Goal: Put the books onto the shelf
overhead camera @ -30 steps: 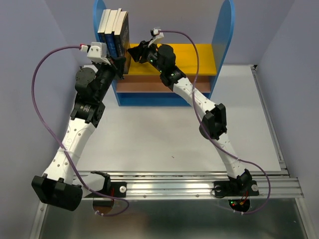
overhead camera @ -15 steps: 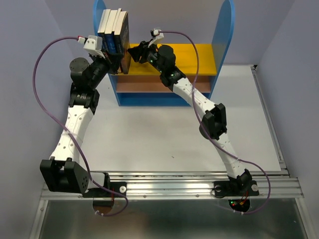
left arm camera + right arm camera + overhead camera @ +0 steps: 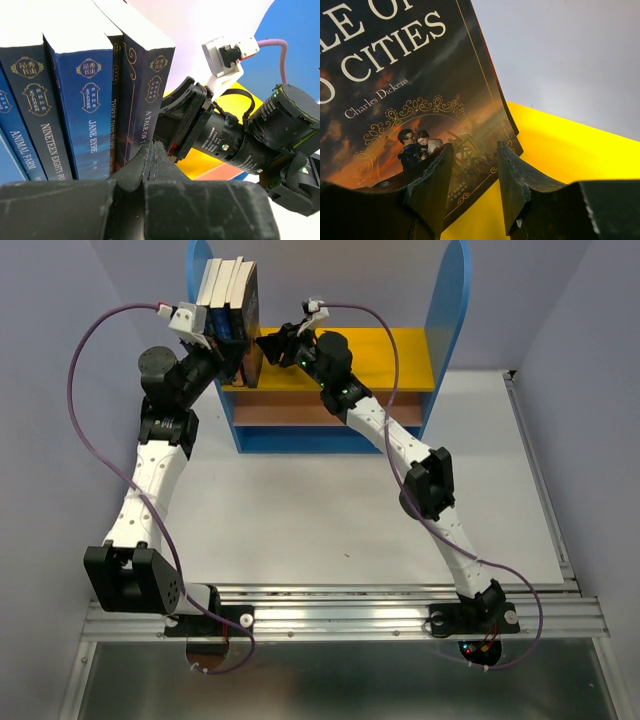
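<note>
Your left fingers [image 3: 132, 167] are closed tight on nothing, tips about halfway up the spines of the books [image 3: 228, 285], which stand upright at the left end of the yellow upper board of the shelf [image 3: 400, 355]. Your right fingers [image 3: 432, 175] stand part open and empty, against the cover of A Tale of Two Cities [image 3: 395, 75]. It looks like squaring-up; next, back both off without tipping the row. The right arm's wrist [image 3: 240, 145] crowds in just right of your left fingers

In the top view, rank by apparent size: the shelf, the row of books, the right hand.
Largest to smallest:
shelf
row of books
right hand
The books' tops stand nearer the camera, which inflates them, but the order looks safe.
</note>
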Robot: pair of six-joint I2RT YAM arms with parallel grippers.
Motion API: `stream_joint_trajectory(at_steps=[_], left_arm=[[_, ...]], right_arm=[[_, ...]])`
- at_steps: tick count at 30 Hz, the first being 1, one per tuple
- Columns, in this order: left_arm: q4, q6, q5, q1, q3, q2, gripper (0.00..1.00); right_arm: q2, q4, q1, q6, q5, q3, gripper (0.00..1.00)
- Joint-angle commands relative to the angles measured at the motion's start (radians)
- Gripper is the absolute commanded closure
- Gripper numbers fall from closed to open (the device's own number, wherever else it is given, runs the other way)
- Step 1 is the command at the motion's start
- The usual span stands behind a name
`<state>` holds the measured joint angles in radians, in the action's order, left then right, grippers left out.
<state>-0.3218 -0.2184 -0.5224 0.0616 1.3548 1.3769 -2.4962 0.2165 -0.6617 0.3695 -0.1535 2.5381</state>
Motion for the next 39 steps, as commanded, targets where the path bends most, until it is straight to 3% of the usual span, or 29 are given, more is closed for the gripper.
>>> stream_joint_trajectory(at_steps=[1, 14, 21, 32, 39], left_arm=[[-0.045, 0.028, 0.062, -0.003, 0.056, 0.022, 1.00], [-0.031, 0.036, 0.121, -0.013, 0.058, 0.079, 1.00], [-0.071, 0.043, 0.114, -0.023, -0.066, 0.037, 1.00], [-0.157, 0.060, 0.022, -0.046, -0.187, -0.012, 1.00], [-0.255, 0.077, -0.141, -0.103, -0.177, 0.022, 1.00]], right_arm=[[-0.040, 0.006, -0.058, -0.007, -0.083, -0.010, 0.53], [-0.033, 0.007, -0.058, -0.017, -0.081, -0.032, 0.49], [-0.007, 0.009, -0.058, -0.034, -0.086, -0.082, 0.48], [0.037, 0.012, -0.058, -0.041, -0.090, -0.137, 0.48], [0.043, 0.001, -0.058, -0.044, -0.093, -0.137, 0.48]])
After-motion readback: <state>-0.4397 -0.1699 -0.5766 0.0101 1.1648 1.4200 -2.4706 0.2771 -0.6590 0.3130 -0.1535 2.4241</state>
